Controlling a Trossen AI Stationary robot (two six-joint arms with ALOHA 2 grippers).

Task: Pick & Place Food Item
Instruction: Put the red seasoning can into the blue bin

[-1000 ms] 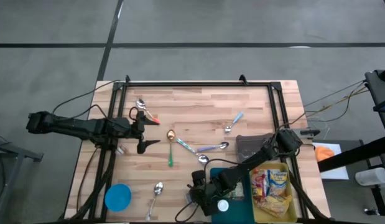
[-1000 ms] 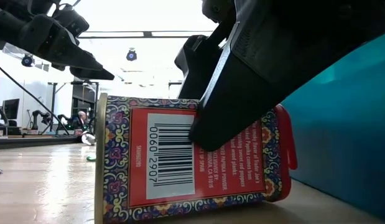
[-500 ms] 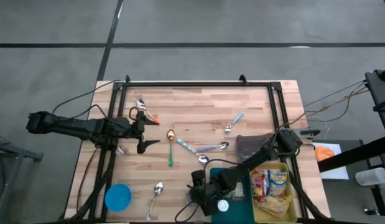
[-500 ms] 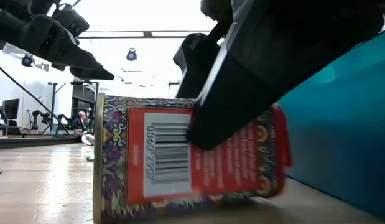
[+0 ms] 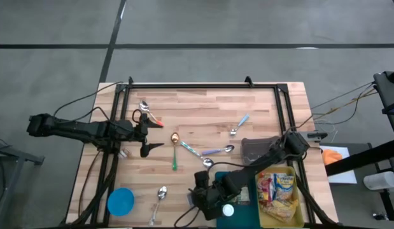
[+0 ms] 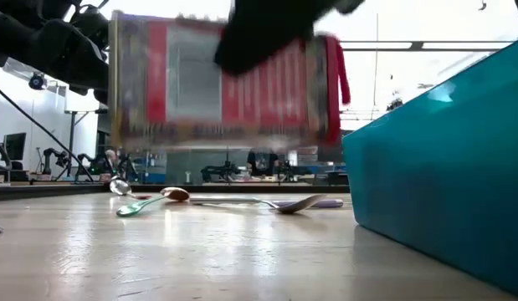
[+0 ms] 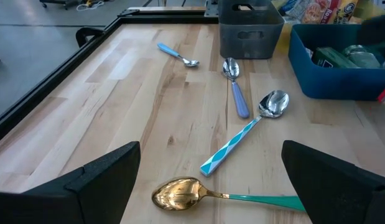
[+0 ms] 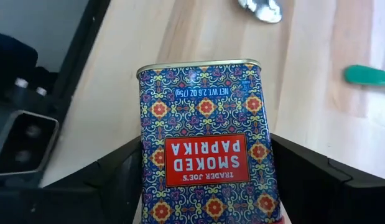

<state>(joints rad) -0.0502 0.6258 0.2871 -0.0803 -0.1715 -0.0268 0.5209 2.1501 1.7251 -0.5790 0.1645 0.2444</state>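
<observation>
Looks like a robotics lab: wooden counter (image 5: pixel 203 108) boxed in by a black metal frame (image 5: pixel 203 85), bare grey floor (image 5: pixel 197 32), ceiling lights (image 6: pixel 176 74) and tripods behind.
</observation>
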